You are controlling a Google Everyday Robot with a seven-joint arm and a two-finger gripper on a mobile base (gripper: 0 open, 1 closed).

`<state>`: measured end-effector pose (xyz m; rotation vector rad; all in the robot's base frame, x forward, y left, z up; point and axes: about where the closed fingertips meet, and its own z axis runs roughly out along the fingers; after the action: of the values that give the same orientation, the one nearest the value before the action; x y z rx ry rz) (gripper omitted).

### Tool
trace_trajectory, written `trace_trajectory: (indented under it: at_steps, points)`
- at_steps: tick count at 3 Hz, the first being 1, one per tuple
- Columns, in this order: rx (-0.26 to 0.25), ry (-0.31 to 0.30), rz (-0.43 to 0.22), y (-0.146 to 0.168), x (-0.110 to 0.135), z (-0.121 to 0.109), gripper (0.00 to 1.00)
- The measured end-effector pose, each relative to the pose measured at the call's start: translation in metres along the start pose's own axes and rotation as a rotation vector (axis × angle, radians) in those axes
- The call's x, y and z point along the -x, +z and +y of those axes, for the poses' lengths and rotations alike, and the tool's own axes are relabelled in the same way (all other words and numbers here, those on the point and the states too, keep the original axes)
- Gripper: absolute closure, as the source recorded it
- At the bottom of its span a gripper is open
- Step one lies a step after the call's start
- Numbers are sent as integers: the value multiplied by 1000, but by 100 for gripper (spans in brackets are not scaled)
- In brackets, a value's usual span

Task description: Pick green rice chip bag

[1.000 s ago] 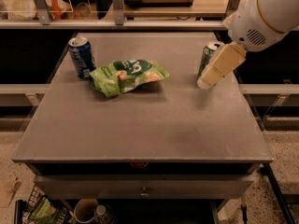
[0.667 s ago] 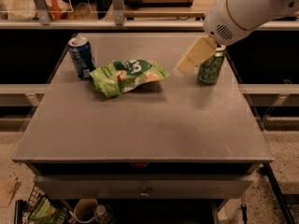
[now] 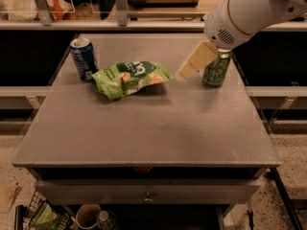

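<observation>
Across most of the view we see a grey table (image 3: 144,128), its flat top carrying everything that matters. From the upper right corner the robot's white arm (image 3: 249,8) reaches in over the far right part of that top, ending in a rounded white housing.

Next in size is the green rice chip bag (image 3: 130,76). It lies crumpled on the far left half of the table, light green with a darker patch, white lettering and pale chip pictures. Nothing is touching it, and its right tip points towards the arm.

The gripper (image 3: 185,72) is a cream-coloured piece hanging slantwise below the housing. It sits above the table, between the bag and a green can (image 3: 216,70), close to the bag's right tip but apart from it. We cannot tell whether the gripper is apart or together, and it holds nothing that we can see.

The green can stands upright just right of the gripper, partly under the housing. A blue can (image 3: 84,58) stands upright just left of the bag, near the table's far left edge
</observation>
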<state>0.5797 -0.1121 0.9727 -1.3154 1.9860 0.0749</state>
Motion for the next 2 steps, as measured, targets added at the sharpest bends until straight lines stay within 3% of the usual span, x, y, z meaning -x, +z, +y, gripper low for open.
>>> trace_trajectory:
  at_steps: [2]
  points:
    - [88, -92, -109, 55, 8, 26, 0]
